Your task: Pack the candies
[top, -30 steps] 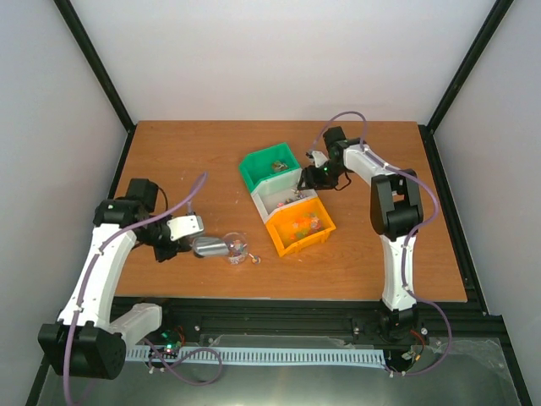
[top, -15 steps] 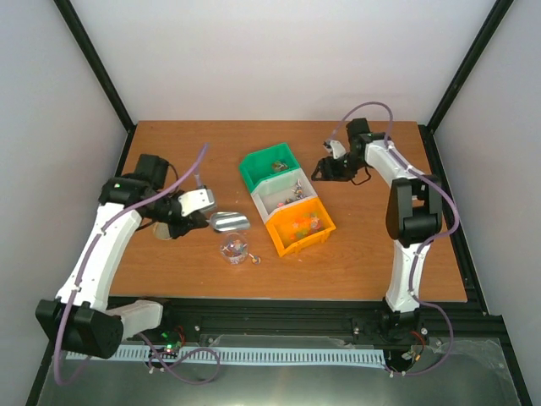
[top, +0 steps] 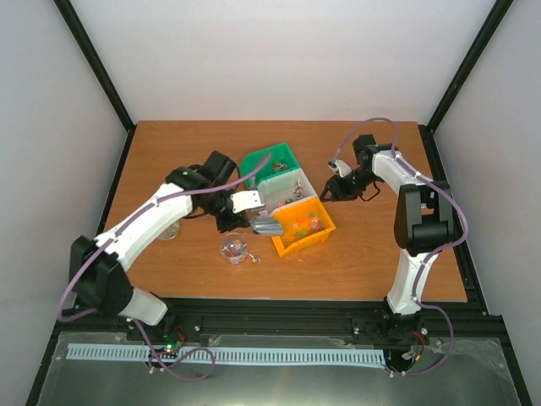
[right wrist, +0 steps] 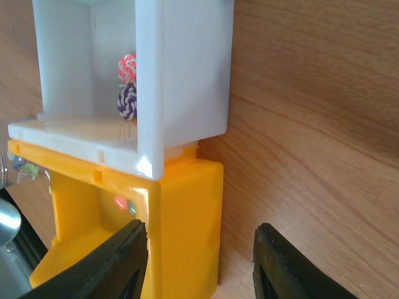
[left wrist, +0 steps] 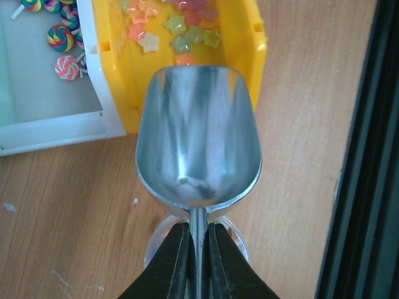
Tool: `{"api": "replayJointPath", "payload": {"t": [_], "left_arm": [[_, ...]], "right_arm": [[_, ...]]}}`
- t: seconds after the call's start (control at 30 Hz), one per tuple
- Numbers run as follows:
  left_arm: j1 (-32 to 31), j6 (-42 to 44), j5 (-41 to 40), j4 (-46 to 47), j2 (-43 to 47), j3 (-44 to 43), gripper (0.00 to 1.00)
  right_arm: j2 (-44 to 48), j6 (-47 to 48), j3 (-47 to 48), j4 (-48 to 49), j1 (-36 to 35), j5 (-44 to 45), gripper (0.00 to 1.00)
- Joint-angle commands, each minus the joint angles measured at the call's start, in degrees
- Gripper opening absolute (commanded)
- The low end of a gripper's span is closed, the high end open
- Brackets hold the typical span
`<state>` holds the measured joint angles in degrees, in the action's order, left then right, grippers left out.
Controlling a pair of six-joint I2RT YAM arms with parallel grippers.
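Observation:
Star-shaped candies (left wrist: 181, 31) lie in the orange bin (top: 306, 238), and swirl candies (left wrist: 62, 38) lie in the white bin (top: 272, 189). My left gripper (left wrist: 198, 227) is shut on the handle of the metal scoop (left wrist: 198, 137). The scoop's empty bowl (top: 267, 227) sits at the orange bin's near end. Under the fingers stands a clear jar (top: 233, 249) with a few candies inside. My right gripper (right wrist: 199, 261) is open and straddles the orange bin's (right wrist: 181, 218) back corner. A gap shows between its right finger (right wrist: 280, 265) and the wall.
A green bin (top: 258, 169) stands behind the white bin (right wrist: 187, 75), all three in a diagonal row. One loose candy (top: 256, 259) lies beside the jar. A small round disc (top: 168, 230) rests on the table beside the left arm. A black frame rail (left wrist: 368, 149) borders the table.
My left arm swung the scoop right, from beside the jar to the orange bin's near end. My right gripper moved right and up, its jaws narrowing.

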<state>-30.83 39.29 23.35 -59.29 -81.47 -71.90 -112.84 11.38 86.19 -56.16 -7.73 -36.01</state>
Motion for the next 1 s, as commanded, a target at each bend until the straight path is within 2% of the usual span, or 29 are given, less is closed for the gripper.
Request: {"api": "replayJointPath", "payload": {"t": [0.0,0.27,0.6,0.77,0.97], "left_arm": [[-3.79,-4.13,-5.62,-0.09,-5.90,-6.65,0.01],[-8.01,-9.78,-11.38,-6.81,-18.32,-18.08,0.01],[-11.29,-13.06,-18.27,-10.42,-26.89,-24.30,0.01],[-11.93,-14.32,-19.83,-7.21,-29.11,-23.00,0.01],[-11.95,-15.94,-17.74,5.66,-30.73,-16.36,0.01]], "right_arm": [[1.32,0.75,-1.47,-1.02,-0.10,-2.38,0.46],[2.03,-0.52,-3.98,0.36,-0.12,-5.28,0.39],[2.48,-2.85,-6.81,2.46,-0.80,-5.93,0.29],[2.64,-4.42,-8.45,4.05,-1.09,-6.72,0.20],[1.99,-6.72,-8.76,5.83,-1.66,-7.16,0.03]]}}
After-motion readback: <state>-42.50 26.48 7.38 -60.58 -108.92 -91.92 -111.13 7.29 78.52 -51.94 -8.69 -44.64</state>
